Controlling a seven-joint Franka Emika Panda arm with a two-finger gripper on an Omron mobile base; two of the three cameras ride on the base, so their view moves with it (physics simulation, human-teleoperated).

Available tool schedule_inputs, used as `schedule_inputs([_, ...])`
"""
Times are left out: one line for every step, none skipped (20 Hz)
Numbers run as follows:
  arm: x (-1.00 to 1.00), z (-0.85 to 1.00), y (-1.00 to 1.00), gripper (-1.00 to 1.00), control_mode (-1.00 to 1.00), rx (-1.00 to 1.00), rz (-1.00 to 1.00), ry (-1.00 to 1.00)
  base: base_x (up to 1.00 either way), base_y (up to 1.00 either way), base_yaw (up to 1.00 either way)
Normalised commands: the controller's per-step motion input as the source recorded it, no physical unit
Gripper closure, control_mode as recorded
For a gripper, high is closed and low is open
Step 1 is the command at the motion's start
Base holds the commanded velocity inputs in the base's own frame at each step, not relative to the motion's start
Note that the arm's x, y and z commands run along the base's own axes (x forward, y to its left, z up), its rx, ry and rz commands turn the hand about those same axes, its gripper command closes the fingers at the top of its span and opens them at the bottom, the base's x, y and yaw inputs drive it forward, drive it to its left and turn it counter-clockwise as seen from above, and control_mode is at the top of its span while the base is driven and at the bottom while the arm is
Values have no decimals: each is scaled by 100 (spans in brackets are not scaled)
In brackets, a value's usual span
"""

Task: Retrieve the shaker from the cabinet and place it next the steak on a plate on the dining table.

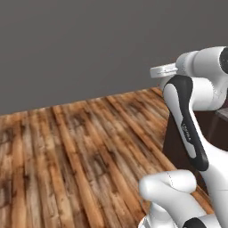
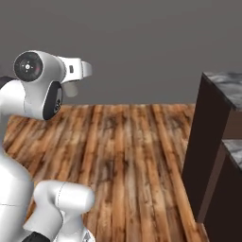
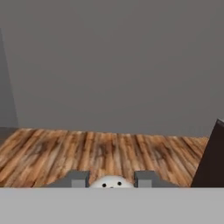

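Note:
In the hand view my gripper (image 3: 111, 179) is shut on the shaker (image 3: 111, 183). Its off-white rounded top with small dark holes peeks up between the two grey fingertips (image 3: 78, 178). The hand is held high over the wooden floor and points at a plain grey wall. In the right base view the hand (image 2: 78, 69) juts right from the raised arm. A dark brown counter with a grey marbled top (image 2: 223, 84) stands to the right; I cannot tell whether it is the dining table. The cabinet, the steak and the plate are out of view.
Wooden plank floor (image 1: 80, 156) stretches ahead to a grey wall (image 2: 142, 42). The counter's dark side (image 1: 178, 142) is close on the right, behind the arm, with a lower stepped section (image 2: 234, 156). Its corner (image 3: 212, 157) enters the hand view at right.

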Motion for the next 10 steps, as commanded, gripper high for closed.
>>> schedule_inputs([0,0,0,100,100,0,0,0,100,0,-29])
schedule_inputs([0,0,0,100,100,0,0,0,100,0,-30])
schedule_inputs([0,0,0,100,100,0,0,0,100,0,-31])
schedule_inputs([0,0,0,100,100,0,0,0,100,0,-32])
schedule_inputs([0,0,0,100,100,0,0,0,100,0,-33])
schedule_inputs([0,0,0,100,100,0,0,0,100,0,-33])
schedule_inputs([0,0,0,100,100,0,0,0,100,0,-35])
schedule_inputs([0,0,0,100,100,0,0,0,100,0,-35])
schedule_inputs([0,0,0,100,100,0,0,0,100,0,-36])
schedule_inputs([0,0,0,100,100,0,0,0,100,0,-37])
